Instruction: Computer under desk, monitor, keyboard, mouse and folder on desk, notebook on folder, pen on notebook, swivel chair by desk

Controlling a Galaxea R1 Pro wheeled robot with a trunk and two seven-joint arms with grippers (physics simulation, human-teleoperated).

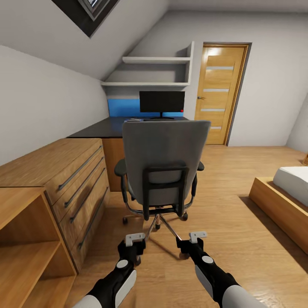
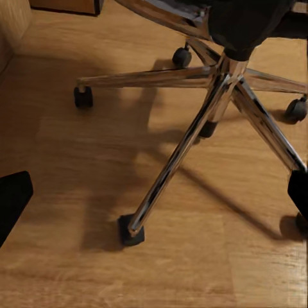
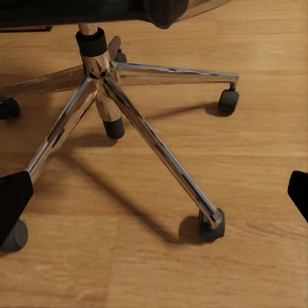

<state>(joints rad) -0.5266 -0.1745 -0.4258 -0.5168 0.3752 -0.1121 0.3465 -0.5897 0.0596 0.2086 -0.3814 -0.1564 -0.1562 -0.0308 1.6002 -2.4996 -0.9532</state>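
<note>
Head view: swivel chair (image 1: 164, 164) stands with its back to the robot, in front of the desk (image 1: 107, 127); monitor (image 1: 161, 102) is already on the desk. The chair back hides the seat, so the folder cannot be confirmed; most steps appear outstanding. Left gripper (image 1: 134, 244) and right gripper (image 1: 191, 242) hang low behind the chair base, jaws spread, holding nothing.

Left wrist view: chrome star base (image 2: 218, 96) lies ahead on the floor (image 2: 64, 192).

Right wrist view: the same base, castor (image 3: 212, 226) nearest.
</note>
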